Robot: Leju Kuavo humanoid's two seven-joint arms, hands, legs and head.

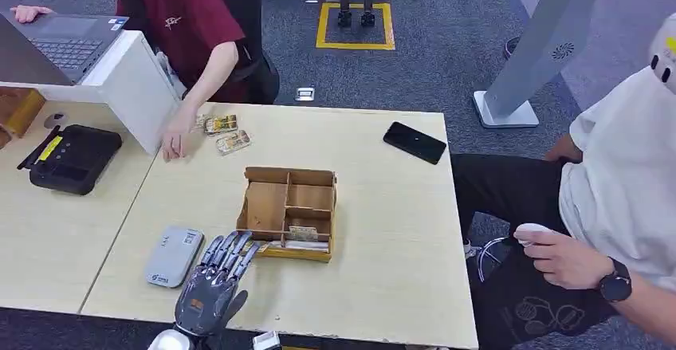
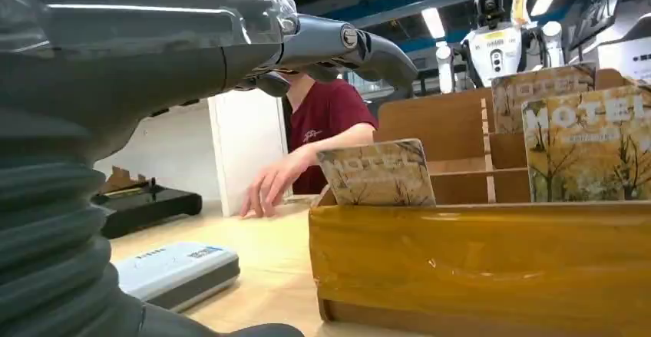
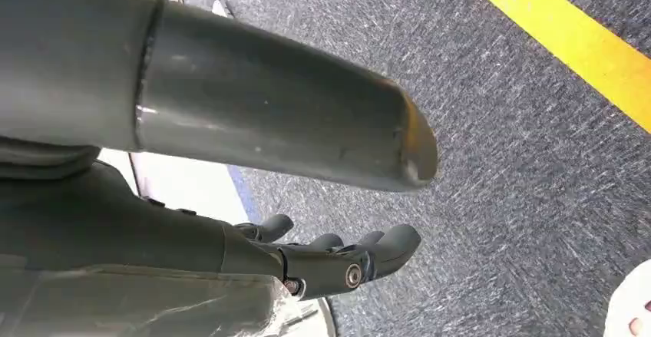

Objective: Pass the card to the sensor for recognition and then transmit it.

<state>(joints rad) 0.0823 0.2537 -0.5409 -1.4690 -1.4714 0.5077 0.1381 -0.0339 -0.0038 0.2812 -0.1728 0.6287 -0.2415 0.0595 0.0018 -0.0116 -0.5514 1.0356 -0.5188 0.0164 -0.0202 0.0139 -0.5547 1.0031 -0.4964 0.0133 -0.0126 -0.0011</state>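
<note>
While empty, left hand (image 1: 214, 282) nears box (image 1: 288, 203) edge.

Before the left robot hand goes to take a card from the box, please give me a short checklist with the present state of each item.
1. Left robot hand free, fingers apart: ok.
2. Cards standing in the box, reachable from above: ok.
3. Sensor on the table beside the left robot hand, uncovered: ok.
4. Person's hand away from the box: ok, it rests near loose cards at the far edge.
5. Right robot hand out of the way, hanging over the floor: ok.
6. Which card is correct: cannot tell.
</note>
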